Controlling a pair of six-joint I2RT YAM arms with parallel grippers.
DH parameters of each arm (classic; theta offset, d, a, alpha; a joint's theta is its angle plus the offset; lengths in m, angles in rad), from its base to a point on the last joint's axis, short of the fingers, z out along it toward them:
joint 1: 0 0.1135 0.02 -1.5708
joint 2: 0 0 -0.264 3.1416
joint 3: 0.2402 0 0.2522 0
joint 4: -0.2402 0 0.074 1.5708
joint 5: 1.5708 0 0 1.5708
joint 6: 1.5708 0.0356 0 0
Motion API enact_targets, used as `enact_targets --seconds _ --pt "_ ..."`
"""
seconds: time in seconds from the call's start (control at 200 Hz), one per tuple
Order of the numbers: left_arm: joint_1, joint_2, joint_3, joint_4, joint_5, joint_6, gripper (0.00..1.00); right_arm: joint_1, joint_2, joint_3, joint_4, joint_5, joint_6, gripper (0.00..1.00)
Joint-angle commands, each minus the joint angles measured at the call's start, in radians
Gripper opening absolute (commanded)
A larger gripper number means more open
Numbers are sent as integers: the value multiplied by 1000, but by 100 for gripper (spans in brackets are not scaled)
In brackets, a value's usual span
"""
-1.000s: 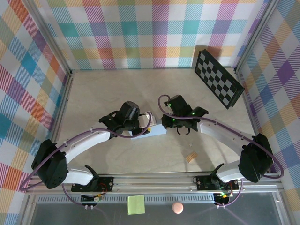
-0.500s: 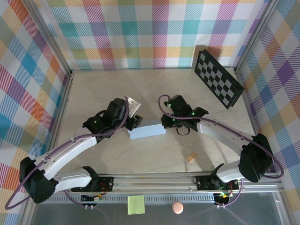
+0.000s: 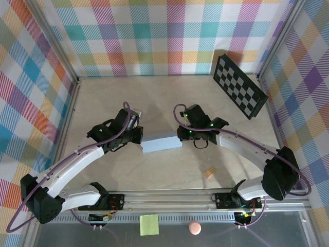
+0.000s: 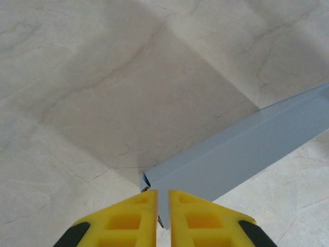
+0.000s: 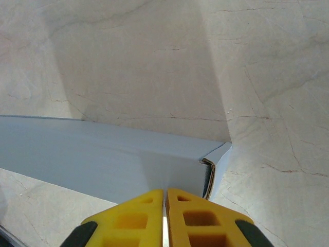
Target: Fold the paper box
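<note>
Plaid multicolour fabric walls [image 3: 154, 36] on 3 sides. Pale beige marbled tabletop [image 3: 103, 98] w/ aluminium rail along the near edge.

White left arm [image 3: 77, 159] and white right arm [image 3: 241, 146] both reach in toward table centre, purple cables along each.

Black-and-white checkerboard panel [image 3: 240, 92] leans at far right, tilted against the wall.

Pale grey-white cardboard paper box [image 3: 161, 144]: folded into a long flat rectangular shape, lying on the table about mid-centre, btwn the two grippers, slightly angled w/ its right end farther back. Right end flap not fully tucked; cardboard edge visible there in right wrist view.

left gripper [image 4: 163, 193] at the box's left end: yellow fingers nearly together, thin box corner edge seen through the slit btwn them, closing in the air above it.

right gripper [image 5: 164, 191] at the box's right end: fingers almost together in the air above the box, thin pale edge seen through the gap.

Yellow-green square sticky note [image 3: 149, 224] in front of the rail. Small tan wooden piece [image 3: 209, 173] on the table near the right arm. Small pink ball [image 3: 194, 227] beside the note.
</note>
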Motion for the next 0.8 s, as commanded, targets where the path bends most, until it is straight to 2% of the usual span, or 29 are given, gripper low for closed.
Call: enact_targets --seconds 0.0,0.115,0.245,0.46,0.795 --pt "12 18 7 -33 19 -22 13 1 14 -26 -93 -6 4 12" --pt "20 41 -6 -16 34 -12 10 0 17 -25 -93 -7 5 12" --pt "26 77 -47 -21 45 -21 0 1 20 -29 -94 -7 9 12" --pt "26 105 -157 -41 77 -56 0 1 6 -23 -106 -1 14 12" --pt "26 86 -160 -36 63 -42 0 1 1 134 -147 17 -31 13"
